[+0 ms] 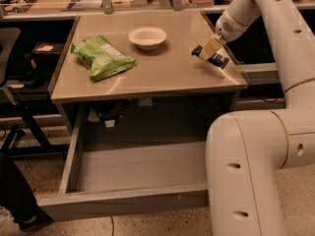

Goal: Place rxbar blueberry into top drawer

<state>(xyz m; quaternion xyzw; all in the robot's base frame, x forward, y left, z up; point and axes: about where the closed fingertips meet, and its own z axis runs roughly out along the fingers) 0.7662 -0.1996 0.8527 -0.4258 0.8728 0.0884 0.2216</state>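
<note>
Rxbar blueberry is clamped between the fingers of the gripper, near the right edge of the table and outside both containers in view.

First container: the top drawer, a wide, shallow grey metal drawer. It is pulled open beneath the table, well below the gripper and to its left in the camera view. Its flat grey floor, low side walls and plain front panel all show.

Second container: a small, shallow white bowl standing upright on the tabletop, left of the gripper and a little farther back. Its plain white inside and the curved outer wall below the rim show.

The bar is a small, flat, dark rectangle, nearly black in this light. It lies at a slant, with one end sticking out to the left of the tan fingers and the other end lower and to their right. Markings on the wrapper are too small to make out. Whether the bar touches the tabletop or hangs just above it cannot be told.

A crinkled green chip bag lies flat on the table, far to the left of the gripper, beyond the bowl. The white robot arm comes down to the gripper from the upper right, and its thick lower section fills the foreground below and to the right of the gripper.
</note>
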